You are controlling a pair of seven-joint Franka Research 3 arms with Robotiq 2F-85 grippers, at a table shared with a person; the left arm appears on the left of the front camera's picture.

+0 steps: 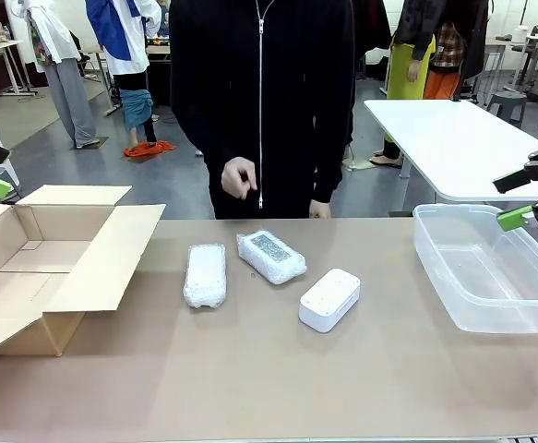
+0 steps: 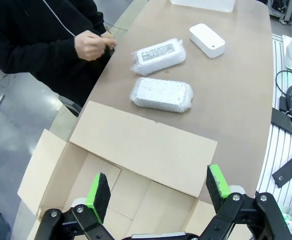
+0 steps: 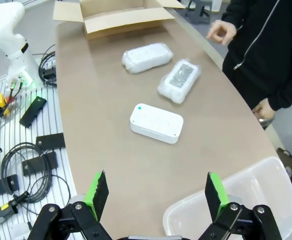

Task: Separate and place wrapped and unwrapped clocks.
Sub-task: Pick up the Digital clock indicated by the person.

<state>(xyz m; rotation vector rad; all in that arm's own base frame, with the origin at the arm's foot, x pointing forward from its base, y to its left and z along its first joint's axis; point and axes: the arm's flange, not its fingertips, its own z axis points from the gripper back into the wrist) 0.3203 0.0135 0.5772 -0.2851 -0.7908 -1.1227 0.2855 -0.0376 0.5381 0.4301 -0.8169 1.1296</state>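
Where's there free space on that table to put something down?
Free: the table's near strip, and the gap between the white clock and clear tub. The cardboard box and tub stand empty. Crowded: mid-table, around the two wrapped clocks.

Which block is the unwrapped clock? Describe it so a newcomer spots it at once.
On the brown table, look toward the clear plastic tub at the robot's right. The smooth white rounded plastic block lying nearest that tub is it. Its two neighbours are bundled in whitish bubble wrap; it alone is bare.
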